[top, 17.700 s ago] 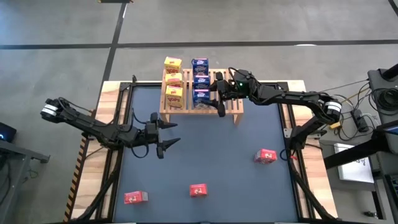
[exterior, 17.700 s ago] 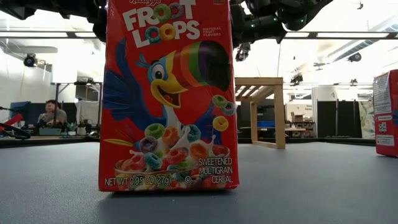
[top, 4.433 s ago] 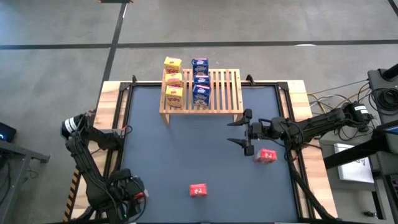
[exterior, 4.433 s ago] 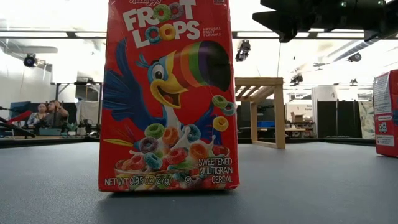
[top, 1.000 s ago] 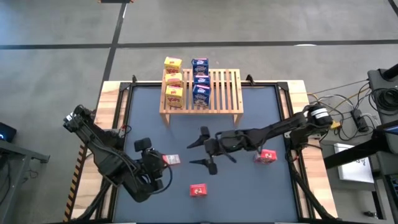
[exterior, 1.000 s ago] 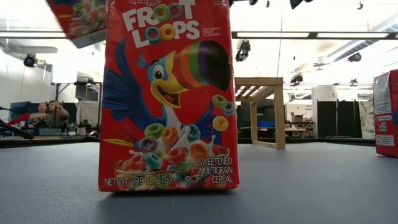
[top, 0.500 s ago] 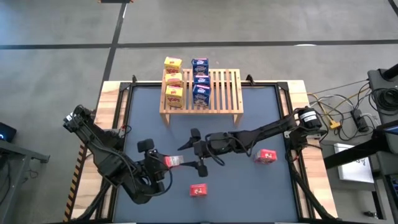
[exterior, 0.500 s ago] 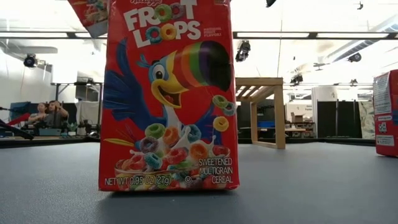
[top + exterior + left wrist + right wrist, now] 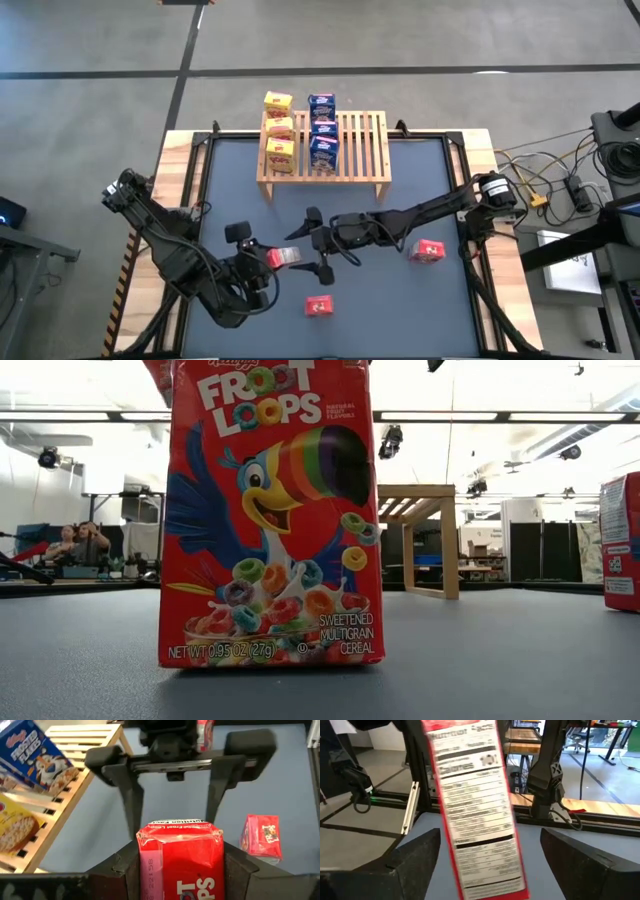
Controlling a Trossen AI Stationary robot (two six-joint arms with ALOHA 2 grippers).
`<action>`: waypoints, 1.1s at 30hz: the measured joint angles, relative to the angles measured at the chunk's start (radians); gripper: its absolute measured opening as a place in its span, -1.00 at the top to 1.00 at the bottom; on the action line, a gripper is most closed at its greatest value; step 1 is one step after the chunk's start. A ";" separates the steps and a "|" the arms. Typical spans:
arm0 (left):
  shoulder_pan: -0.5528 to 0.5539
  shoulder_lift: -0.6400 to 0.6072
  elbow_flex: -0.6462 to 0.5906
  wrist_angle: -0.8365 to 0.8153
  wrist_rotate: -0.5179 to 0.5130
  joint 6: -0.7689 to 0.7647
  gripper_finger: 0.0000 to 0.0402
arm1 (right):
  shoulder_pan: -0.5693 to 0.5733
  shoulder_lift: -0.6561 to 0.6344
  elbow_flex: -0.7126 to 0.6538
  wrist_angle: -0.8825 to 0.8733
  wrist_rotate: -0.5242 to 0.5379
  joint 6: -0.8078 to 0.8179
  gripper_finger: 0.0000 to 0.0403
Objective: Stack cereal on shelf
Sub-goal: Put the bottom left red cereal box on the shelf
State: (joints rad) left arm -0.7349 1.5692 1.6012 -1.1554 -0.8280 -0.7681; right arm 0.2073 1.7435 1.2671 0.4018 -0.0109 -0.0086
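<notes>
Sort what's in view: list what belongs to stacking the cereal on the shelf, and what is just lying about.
Belongs to the job:
- shelf, with yellow boxes and blue boxes on it
- red box clamped in the left gripper, between the open fingers of the right gripper
- red box on the table
- red box on the table

Lying about:
- cables beside the table

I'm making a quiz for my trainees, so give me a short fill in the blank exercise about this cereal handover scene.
1. The left tool is shut on a ____ cereal box.
2. The right tool faces that box with its jaws ____.
3. On the shelf stand three yellow boxes and three ____ boxes.
4. Red boxes resting on the table number ____.

Missing words: red; open; blue; two
</notes>
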 joint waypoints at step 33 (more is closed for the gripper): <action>0.000 0.000 0.000 0.068 0.000 0.074 -0.14 | -0.004 0.002 -0.001 -0.004 -0.060 -0.046 0.05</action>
State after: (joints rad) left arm -0.7345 1.5692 1.6012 -1.0874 -0.8284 -0.6940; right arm 0.2030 1.7451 1.2659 0.3981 -0.0708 -0.0541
